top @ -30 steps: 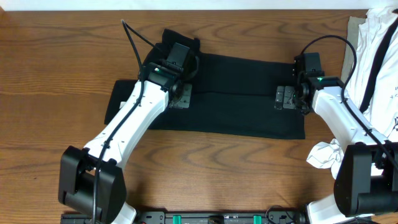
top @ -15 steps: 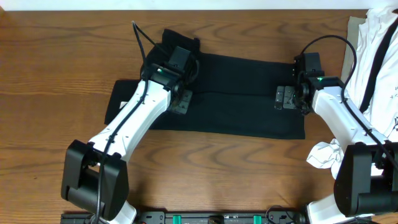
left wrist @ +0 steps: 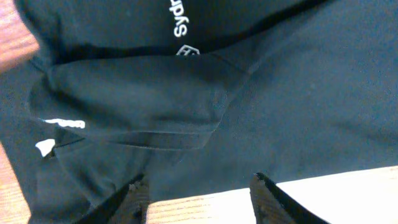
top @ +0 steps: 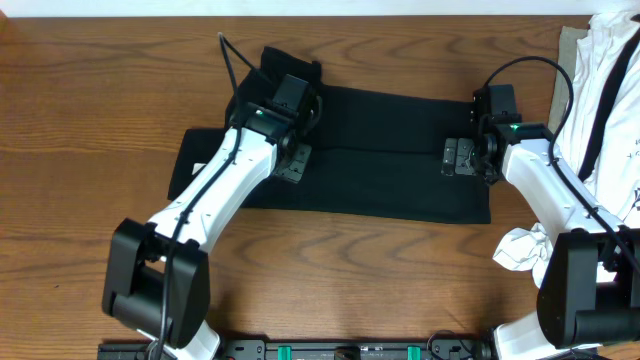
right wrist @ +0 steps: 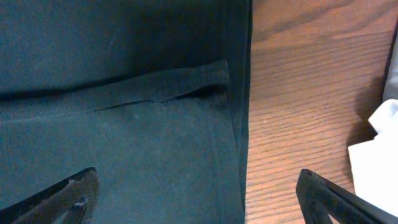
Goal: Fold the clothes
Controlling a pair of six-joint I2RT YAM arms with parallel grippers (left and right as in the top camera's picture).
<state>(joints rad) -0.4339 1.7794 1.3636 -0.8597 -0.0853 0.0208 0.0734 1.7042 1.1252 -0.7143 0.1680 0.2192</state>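
A brown wood-grain table (top: 80, 100) fills the view under even light, a pale strip (top: 120, 6) along its far edge.

The black garment (top: 380, 150) is soft, matt cloth with stitched hems and white printed lettering (left wrist: 178, 15). Under it my worktop (top: 90, 120) is brown wood, smooth, with plain grain. My left tool (left wrist: 202, 199) and right tool (right wrist: 199, 205) look dark and matt; the arm shells (top: 210, 190) are glossy white plastic. The white garments (top: 610, 90) at the right are smooth cloth.

Robot lab bench: wood-grain table (top: 90, 120), two white arms (top: 215, 185) mounted at edge, white garments (top: 610, 90) heaped aside
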